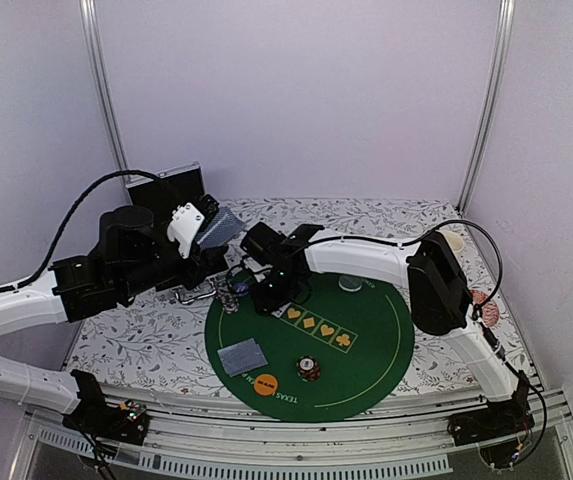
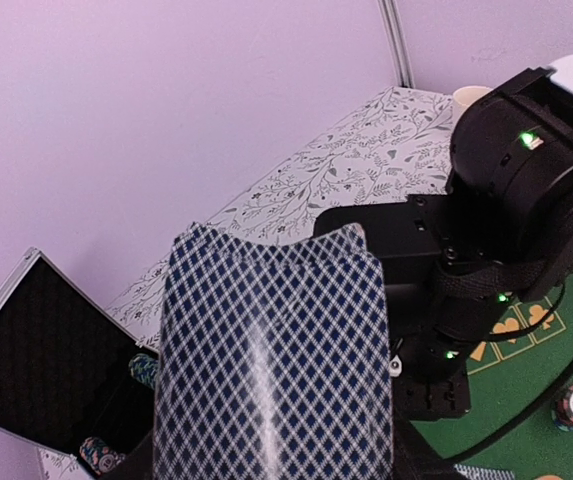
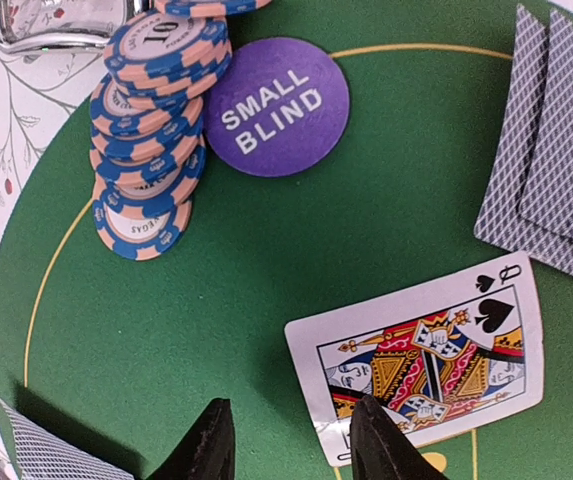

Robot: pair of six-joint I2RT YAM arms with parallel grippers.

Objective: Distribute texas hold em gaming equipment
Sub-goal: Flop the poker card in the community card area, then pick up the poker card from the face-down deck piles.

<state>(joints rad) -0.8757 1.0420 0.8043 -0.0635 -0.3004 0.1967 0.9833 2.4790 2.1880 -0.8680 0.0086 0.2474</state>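
**Queen of spades down on the felt, right pincer spread over it**

The step in hand looked like the dealing of a face-up card. The queen of spades (image 3: 431, 360) lay flat on the green poker mat (image 3: 266, 260), and the right pincer (image 3: 288, 418) stood over its near edge. Its fingers were spread and pinched nothing. One fingertip (image 3: 366, 420) overlapped the card's corner, though the right wrist view could not settle whether it pressed there.

To finish well, the right pincer would best rise straight up with its fingers apart, so that the tip did not drag the queen askew. It should also have stayed clear of the leaning stack of blue-and-peach chips (image 3: 151, 130), which stood touching the purple SMALL BLIND disc (image 3: 276, 105). A sideways brush could topple that stack. Two face-down cards (image 3: 556, 150) lay overlapped just beyond the queen, and another face-down card (image 3: 46, 450) showed at the mat's edge.

The left pincer (image 1: 206, 228) hung over the counter (image 1: 136, 340), pinching the deck of cards (image 2: 276, 370) with the blue lattice backs towards its camera. Its own fingers were hidden behind them. Behind it an open case (image 2: 46, 370) held more chips.
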